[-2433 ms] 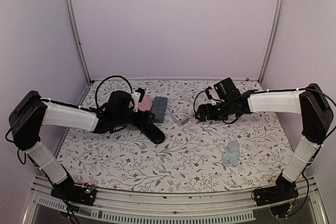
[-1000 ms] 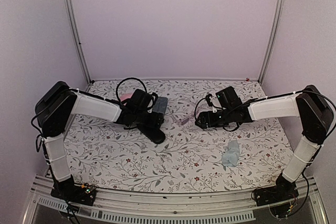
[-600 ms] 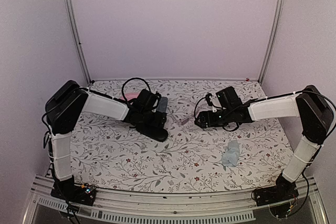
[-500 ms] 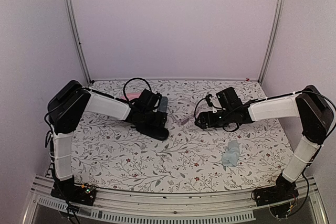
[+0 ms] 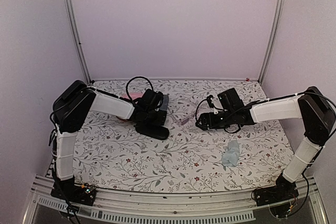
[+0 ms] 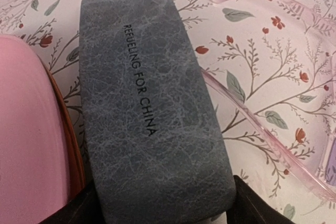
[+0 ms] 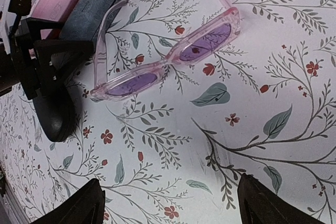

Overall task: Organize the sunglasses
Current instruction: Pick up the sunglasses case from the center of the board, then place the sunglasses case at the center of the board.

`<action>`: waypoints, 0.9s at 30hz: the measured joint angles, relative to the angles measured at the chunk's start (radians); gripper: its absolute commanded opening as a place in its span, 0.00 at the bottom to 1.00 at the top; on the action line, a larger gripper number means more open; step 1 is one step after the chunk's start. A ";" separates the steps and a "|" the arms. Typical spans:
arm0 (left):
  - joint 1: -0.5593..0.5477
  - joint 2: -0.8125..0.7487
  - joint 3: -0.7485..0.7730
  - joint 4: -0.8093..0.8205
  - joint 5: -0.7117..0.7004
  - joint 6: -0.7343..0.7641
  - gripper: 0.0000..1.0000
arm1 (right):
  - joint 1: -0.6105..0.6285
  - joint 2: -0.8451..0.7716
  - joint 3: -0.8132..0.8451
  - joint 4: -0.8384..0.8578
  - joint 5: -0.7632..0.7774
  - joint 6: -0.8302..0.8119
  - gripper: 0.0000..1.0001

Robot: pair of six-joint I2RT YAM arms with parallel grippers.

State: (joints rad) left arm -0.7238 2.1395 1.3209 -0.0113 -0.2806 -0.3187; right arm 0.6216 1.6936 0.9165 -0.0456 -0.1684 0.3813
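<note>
Plainly, the right pincer hangs with jaws wide apart over the flowered counter, the pale pink sunglasses lying at its 12 o'clock, one temple just beside the grey-blue case. The left pincer straddles that case's near end; whether it actually grips it, I cannot tell from here.

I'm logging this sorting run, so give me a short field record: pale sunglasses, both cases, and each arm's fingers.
pale sunglasses: unfolded on the table, in no case
grey-blue case: closed, beside one temple arm
black oval case: next to the grey-blue case, on its near side
left gripper: fingers flank the grey-blue case's end; grip unclear
right gripper: fingers open, empty, short of the sunglasses
</note>
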 measured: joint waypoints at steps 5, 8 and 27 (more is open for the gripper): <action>0.000 -0.049 -0.072 0.037 0.016 0.005 0.39 | 0.000 -0.019 -0.014 0.002 0.000 0.000 0.89; 0.000 -0.135 -0.141 0.029 0.039 0.012 0.29 | 0.000 -0.026 -0.016 0.004 -0.003 0.000 0.89; -0.075 -0.664 -0.584 0.084 0.199 0.003 0.00 | 0.000 -0.179 -0.026 0.003 -0.145 -0.024 0.90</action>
State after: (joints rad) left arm -0.7986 1.4757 0.7368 0.0727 -0.0818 -0.3161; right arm 0.6216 1.5143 0.8909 -0.0425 -0.3138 0.3576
